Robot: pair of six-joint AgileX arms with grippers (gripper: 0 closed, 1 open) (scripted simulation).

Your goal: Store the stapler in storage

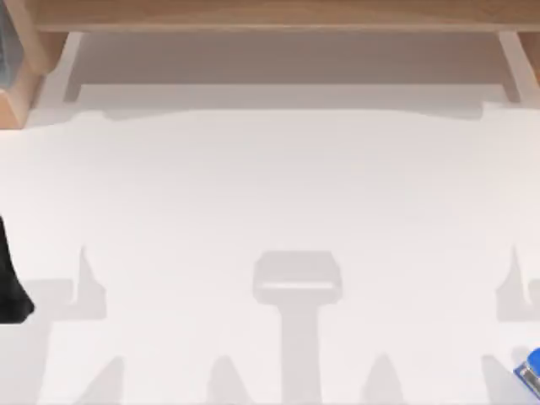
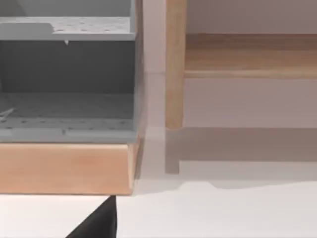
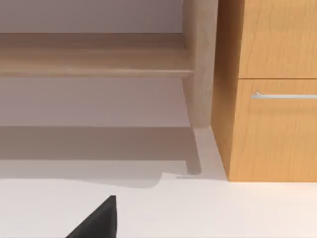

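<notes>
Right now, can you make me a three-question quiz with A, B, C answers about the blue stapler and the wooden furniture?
1. Where is the stapler on the table in the top view?
A. near right corner
B. middle
C. far left corner

2. What colour is the stapler's top?
A. red
B. bright blue
C. green

3. How is the drawer with the silver handle in the wooden cabinet?
A. pulled fully out
B. missing
C. pushed shut

Answers:
1. A, since the top view has it at the table's near right edge, partly cut off.
2. B, since its rounded top is bright blue with a pale rim.
3. C, since in the right wrist view the drawer front sits flush with the panel above it.
</notes>
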